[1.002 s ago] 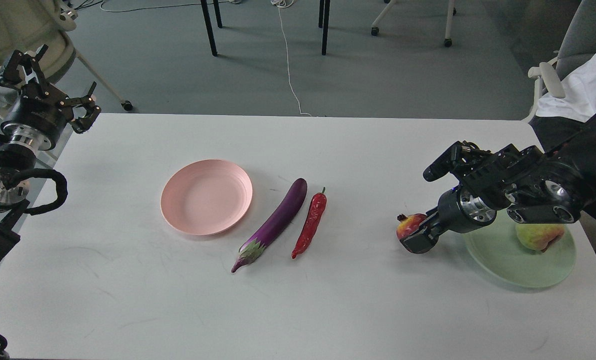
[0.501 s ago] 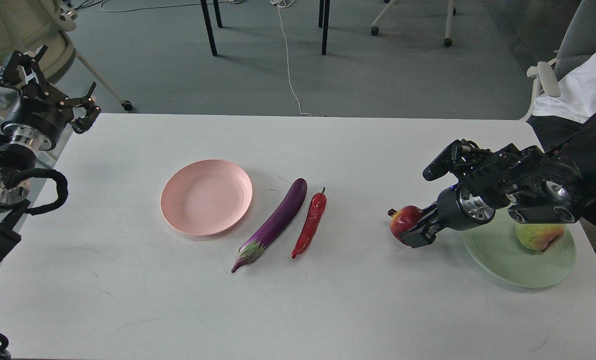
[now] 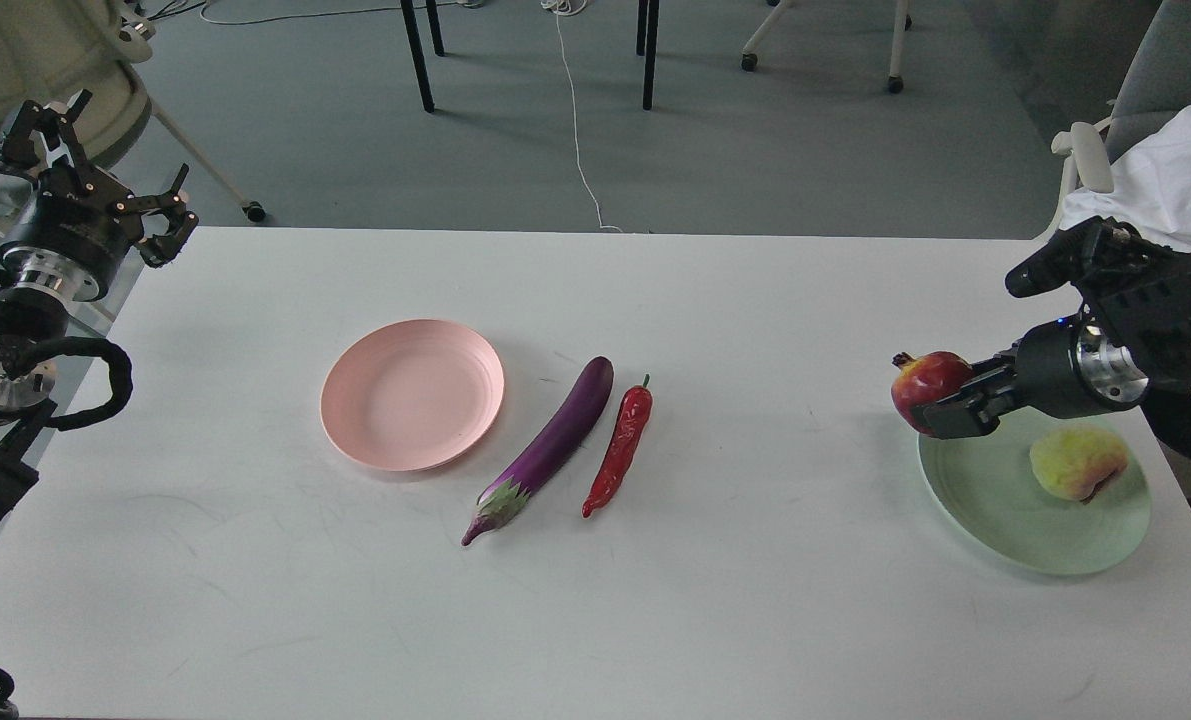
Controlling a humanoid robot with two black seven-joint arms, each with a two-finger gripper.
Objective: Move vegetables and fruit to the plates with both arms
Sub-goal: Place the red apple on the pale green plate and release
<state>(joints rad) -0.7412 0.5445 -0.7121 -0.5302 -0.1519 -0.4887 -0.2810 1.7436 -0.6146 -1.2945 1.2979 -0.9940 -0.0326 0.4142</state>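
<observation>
pear-like fruit (image 3: 1077, 463) lying on green plate (image 3: 995, 520) | right pincer (image 3: 940, 408) gripping pomegranate (image 3: 927, 377) at plate's rim | left pincer (image 3: 95, 160) idling spread open | eggplant (image 3: 547, 447), chili (image 3: 620, 447) waiting on desk (image 3: 655, 620), pink plate (image 3: 413, 393) lying bare

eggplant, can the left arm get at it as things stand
Probably yes: the left gripper is open and empty at the table's far-left corner, and only the pink plate sits on the way to the eggplant, low enough to pass over.

two plates (image 3: 413, 394), two vegetables (image 3: 545, 450), two fruits (image 3: 1077, 463)
</observation>
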